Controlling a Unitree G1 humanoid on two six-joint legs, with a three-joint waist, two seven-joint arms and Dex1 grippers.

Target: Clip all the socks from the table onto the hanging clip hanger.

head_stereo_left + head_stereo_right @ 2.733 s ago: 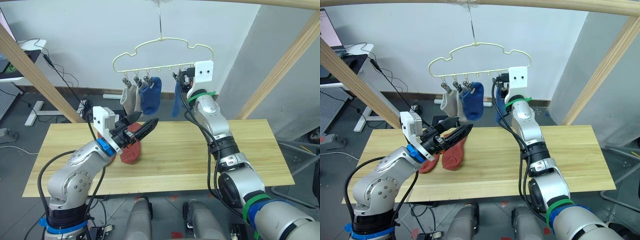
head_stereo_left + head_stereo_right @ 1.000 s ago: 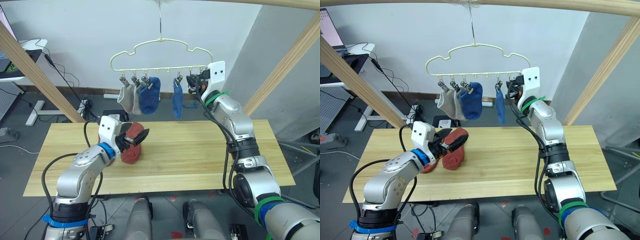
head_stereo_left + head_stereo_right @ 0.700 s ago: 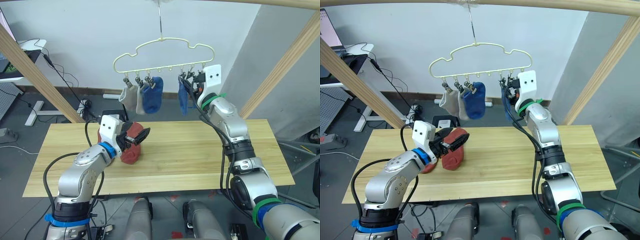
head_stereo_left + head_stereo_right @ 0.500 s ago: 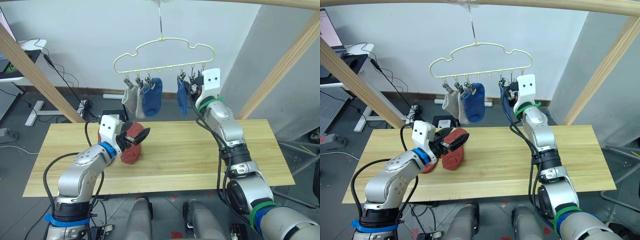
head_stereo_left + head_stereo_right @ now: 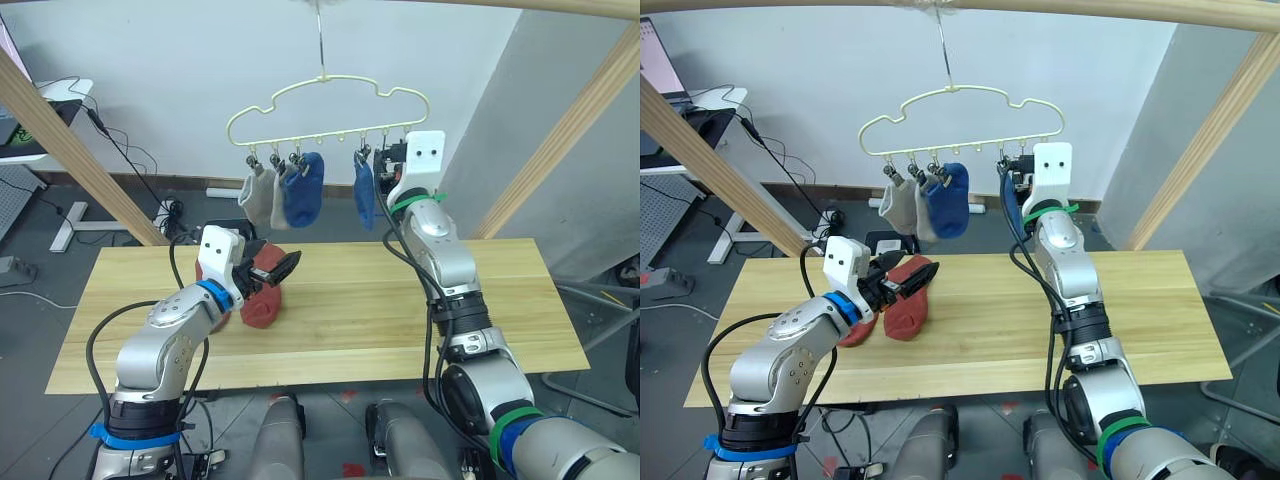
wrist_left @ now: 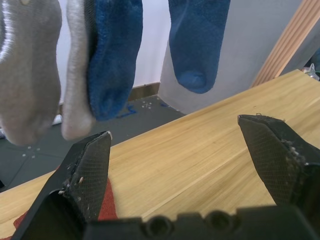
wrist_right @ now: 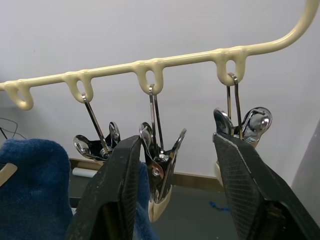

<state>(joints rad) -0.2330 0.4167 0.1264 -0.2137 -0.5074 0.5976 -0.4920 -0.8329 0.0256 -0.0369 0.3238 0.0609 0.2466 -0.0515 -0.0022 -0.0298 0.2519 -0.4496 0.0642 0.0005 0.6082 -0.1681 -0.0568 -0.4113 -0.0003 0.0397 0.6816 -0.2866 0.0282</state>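
Rust-red socks [image 5: 264,300] on plank table [image 5: 400,310]

A plain white wall [image 5: 180,60] runs behind the scene, meeting a grey partition [image 5: 560,130] on the right. The floor [image 5: 40,270] is dark grey, with black cables [image 5: 130,150] trailing across it near the skirting. Slanted square-edged wooden beams [image 5: 70,140] rise on both sides, joined by a pole across the top. At far left stands a white desk [image 5: 60,95] on a white metal foot [image 5: 70,230]. The light is even and soft.
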